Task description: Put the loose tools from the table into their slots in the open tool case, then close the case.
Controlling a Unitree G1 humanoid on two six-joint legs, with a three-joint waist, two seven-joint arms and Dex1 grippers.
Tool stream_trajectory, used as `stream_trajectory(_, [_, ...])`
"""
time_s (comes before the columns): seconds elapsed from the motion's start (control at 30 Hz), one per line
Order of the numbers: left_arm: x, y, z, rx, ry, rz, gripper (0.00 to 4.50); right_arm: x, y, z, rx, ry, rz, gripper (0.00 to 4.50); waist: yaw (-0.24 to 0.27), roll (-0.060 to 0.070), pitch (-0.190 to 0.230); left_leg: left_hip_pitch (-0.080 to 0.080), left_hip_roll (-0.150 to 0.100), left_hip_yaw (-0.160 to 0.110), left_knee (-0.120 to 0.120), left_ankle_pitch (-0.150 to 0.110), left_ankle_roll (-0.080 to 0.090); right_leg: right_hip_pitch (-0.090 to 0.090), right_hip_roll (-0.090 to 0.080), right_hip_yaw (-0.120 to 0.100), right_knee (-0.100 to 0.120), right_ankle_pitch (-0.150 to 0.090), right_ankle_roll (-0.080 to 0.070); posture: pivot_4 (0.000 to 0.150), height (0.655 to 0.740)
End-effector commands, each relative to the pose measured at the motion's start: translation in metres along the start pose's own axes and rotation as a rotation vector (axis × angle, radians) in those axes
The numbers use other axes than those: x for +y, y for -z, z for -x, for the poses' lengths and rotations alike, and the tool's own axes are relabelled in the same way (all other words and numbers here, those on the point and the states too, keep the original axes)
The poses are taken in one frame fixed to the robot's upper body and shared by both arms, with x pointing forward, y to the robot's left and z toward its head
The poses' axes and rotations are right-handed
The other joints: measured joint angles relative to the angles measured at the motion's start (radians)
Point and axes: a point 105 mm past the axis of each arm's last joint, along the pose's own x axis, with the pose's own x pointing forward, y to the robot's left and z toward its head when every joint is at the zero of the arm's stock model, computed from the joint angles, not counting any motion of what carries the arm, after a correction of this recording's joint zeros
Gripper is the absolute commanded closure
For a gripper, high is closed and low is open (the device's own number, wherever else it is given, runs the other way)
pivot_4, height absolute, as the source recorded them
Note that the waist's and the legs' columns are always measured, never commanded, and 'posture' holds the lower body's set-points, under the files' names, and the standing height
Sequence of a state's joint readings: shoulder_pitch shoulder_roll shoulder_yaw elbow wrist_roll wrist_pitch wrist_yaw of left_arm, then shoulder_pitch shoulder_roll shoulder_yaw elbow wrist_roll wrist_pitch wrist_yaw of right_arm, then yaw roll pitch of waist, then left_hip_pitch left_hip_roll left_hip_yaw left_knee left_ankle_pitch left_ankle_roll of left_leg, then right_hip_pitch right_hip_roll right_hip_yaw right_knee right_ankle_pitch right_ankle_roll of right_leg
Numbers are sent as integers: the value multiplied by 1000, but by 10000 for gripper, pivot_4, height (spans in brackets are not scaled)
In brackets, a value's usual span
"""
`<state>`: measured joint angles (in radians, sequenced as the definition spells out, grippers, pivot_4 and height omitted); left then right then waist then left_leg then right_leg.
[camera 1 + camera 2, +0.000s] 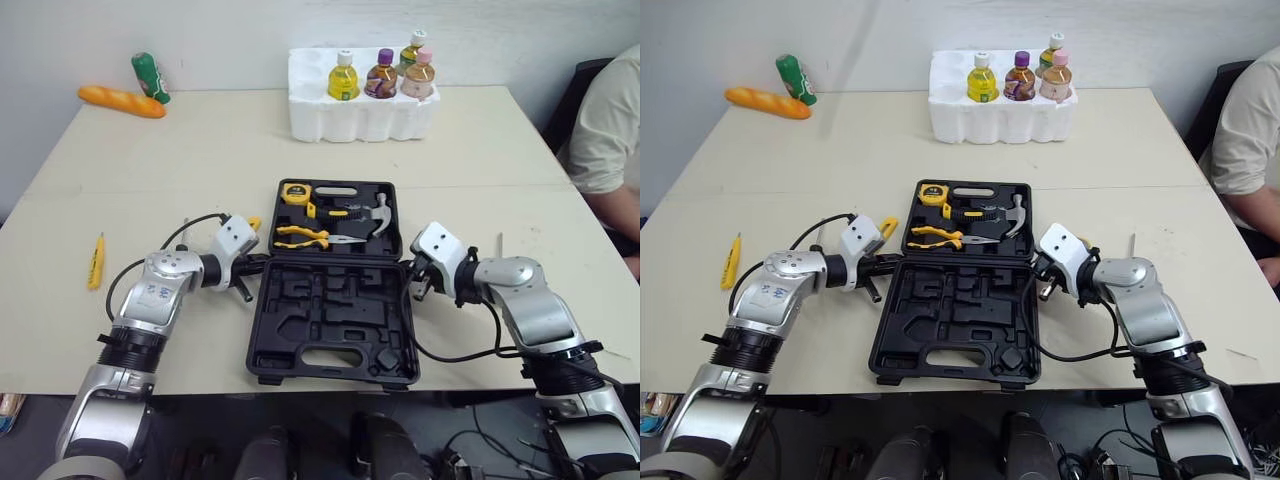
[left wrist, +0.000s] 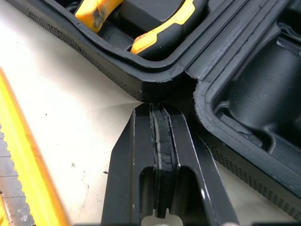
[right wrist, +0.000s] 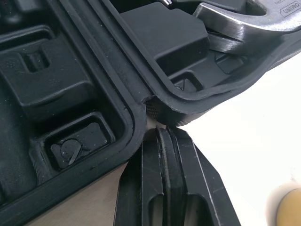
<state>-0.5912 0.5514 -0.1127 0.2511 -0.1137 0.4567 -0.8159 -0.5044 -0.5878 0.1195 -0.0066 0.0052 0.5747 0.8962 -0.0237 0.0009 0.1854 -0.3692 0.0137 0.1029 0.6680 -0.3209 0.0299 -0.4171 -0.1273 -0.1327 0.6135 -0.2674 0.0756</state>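
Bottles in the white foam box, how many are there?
4, all in the foam box: a yellow bottle at left, a purple-capped bottle in the middle, a pink-capped bottle at right, a white-capped bottle behind it. Another could hide behind.

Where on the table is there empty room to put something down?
The biggest bare patch lies between the bread, the foam tray and the case. There is more room right of the case, toward the person's sleeve. It is crowded at the case's hinge, where the left gripper and right gripper sit, both shut.
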Motion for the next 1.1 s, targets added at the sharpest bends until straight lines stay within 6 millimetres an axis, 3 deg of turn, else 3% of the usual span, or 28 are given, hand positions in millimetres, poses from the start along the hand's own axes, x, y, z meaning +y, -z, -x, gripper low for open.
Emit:
stream_trajectory(0.03, [-3, -1, 1, 5, 16, -2, 44535, 2, -19, 7, -54, 4, 51, 45000, 0, 0, 0, 0, 0, 0, 0, 0, 0, 0, 0, 0, 0, 0, 0, 1500, 7367])
stream_trajectory(0.17, [6, 1, 33, -18, -31, 19, 44535, -7, -17, 35, -53, 51, 34, 45000, -4, 0, 0, -1, 0, 0, -1, 0, 0, -1, 0, 0, -1, 0, 0, 1500, 7367])
stream_trajectory(0.33, [-5, -20, 96, -207, 1, 153, 44535, -18, -8, 81, -98, 121, -32, 45000, -1, -2, 1, -2, 1, -1, -2, 0, 0, -1, 0, 0, -3, 0, 0, 1500, 7367])
stream_trajectory(0.47, [-3, -1, 150, -222, -73, 246, 44535, -22, -2, 124, -145, 151, -145, 45000, 3, -2, 1, 0, 0, -2, -2, -2, 1, 1, -1, 0, -3, 0, 0, 1500, 7367])
stream_trajectory(0.57, [18, 45, 207, -180, -300, 393, 35999, -29, 21, 166, -94, 212, -223, 35653, 6, -2, 1, 0, 0, -2, -2, -4, 1, 1, -1, 0, -7, 0, 0, 1500, 7367])
stream_trajectory(0.67, [31, 89, 257, -96, -524, 476, 23897, -40, 49, 203, -12, 320, -282, 22693, 9, -2, 1, 1, 1, -2, -3, -6, 2, 1, -1, 0, -8, -1, -1, 1500, 7367])
stream_trajectory(0.7, [34, 99, 272, -74, -585, 489, 21006, -45, 58, 214, 11, 361, -301, 19089, 15, -2, 1, 1, 1, -2, -2, -7, 3, 0, -2, 0, -8, -1, -1, 1500, 7367])
stream_trajectory(0.83, [46, 127, 320, -6, -780, 521, 2616, -59, 84, 250, 67, 486, -352, 138, 25, -3, 1, 1, 1, -1, -3, -15, 4, -1, -3, 1, -10, -1, -2, 1500, 7367])
stream_trajectory(0.97, [56, 143, 346, 85, -897, 525, 1202, -71, 99, 277, 92, 584, -376, 0, 28, -2, 1, -1, 1, -1, -3, -16, 4, -3, -4, 1, -10, -1, -2, 1500, 7367])
stream_trajectory(1.1, [62, 138, 337, 54, -873, 507, 1202, -73, 102, 277, 78, 582, -373, 0, 22, -2, 1, -1, 1, 1, -5, -16, 3, -6, -4, 3, -10, -1, -2, 1500, 7367])
